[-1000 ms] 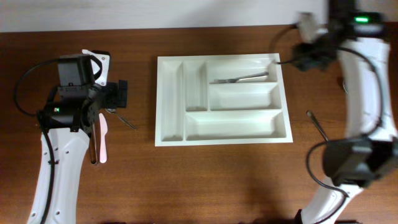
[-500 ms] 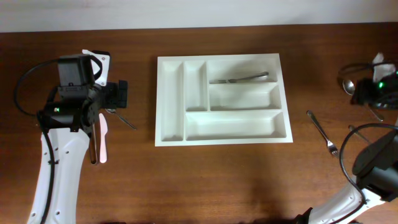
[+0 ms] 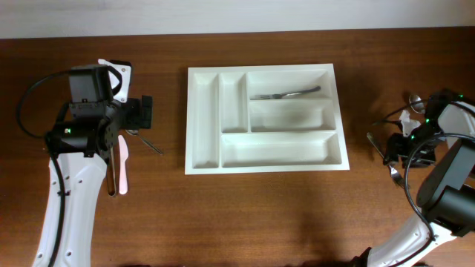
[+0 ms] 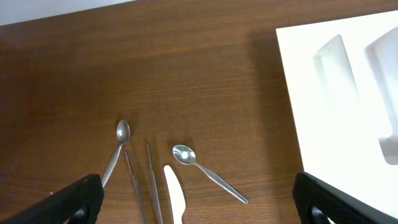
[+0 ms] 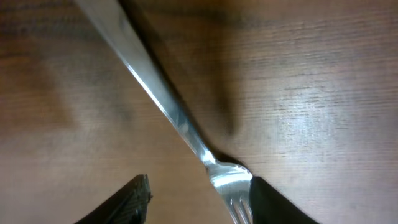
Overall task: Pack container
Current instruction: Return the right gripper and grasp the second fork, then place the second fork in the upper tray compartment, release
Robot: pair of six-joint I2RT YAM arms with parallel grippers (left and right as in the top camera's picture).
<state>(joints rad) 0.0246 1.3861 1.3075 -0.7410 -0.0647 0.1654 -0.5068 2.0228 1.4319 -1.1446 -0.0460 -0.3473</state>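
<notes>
The container, a white five-compartment tray (image 3: 204,119), sits mid-table with one metal fork (image 3: 286,94) in its top long compartment. My right gripper (image 3: 398,156) is low over the table at the right. In the right wrist view it (image 5: 199,202) is open, with a second metal fork (image 5: 165,99) lying between the fingers, its head against the right finger. That fork's handle also shows in the overhead view (image 3: 373,141). My left gripper (image 4: 199,205) is open and empty above loose cutlery left of the tray (image 4: 336,106).
Under the left gripper lie two spoons (image 4: 122,132) (image 4: 205,171), metal tongs (image 4: 140,180) and a white plastic knife (image 4: 175,198). A spoon (image 3: 414,99) lies at the far right near the right arm. The table's back edge is close behind the tray.
My right arm has swung from the tray's top right corner out to the right side and come down over the fork on the table. The left arm has not moved.
</notes>
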